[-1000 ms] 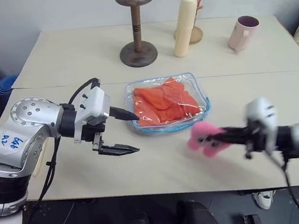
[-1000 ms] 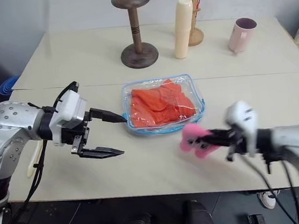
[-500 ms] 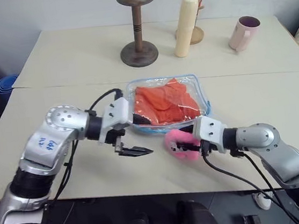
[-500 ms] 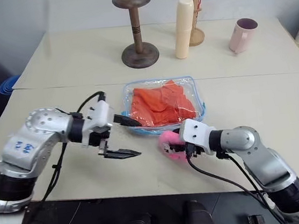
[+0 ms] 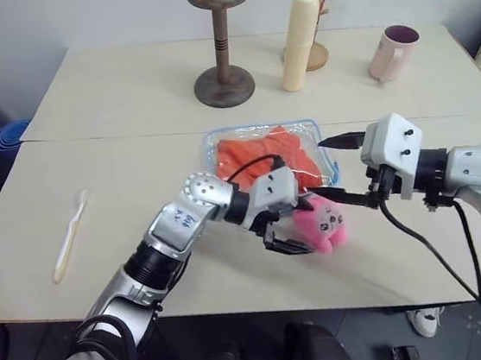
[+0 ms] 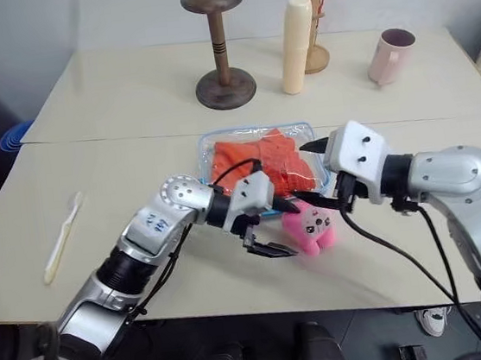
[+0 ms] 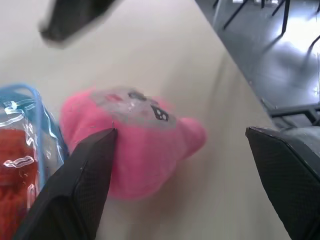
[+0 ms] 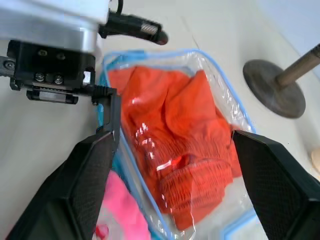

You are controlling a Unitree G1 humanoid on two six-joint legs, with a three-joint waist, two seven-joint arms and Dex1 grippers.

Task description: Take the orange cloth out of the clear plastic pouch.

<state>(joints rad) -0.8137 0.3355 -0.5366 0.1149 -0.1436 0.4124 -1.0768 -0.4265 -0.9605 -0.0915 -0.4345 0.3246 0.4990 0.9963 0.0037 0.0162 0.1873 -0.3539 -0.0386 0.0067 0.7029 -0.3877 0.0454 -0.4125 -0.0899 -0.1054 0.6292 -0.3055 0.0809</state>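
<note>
The big pale table (image 5: 128,106) holds everything. At about 12 o'clock, far back, stand a brown wooden stand (image 5: 219,39), a tall cream tube (image 5: 297,30) and a pink mug (image 5: 391,52) more toward 2 o'clock.

In the middle of the table lies the clear plastic pouch (image 5: 323,140). The orange cloth (image 5: 259,153) is inside it, all bunched up.

The left gripper (image 5: 287,223) reaches in from 7 o'clock. Its fingers are spread wide, one on each side of a small pink plush toy (image 5: 322,223). The toy sits on the table, touching the pouch's near edge at 6 o'clock.

The right gripper (image 5: 337,169) comes in from 3 o'clock. It is spread wide too and holds nothing. It hangs over the pouch's right edge, just above the toy.

A little pale brush (image 5: 69,236) lies far off at 9 o'clock.
</note>
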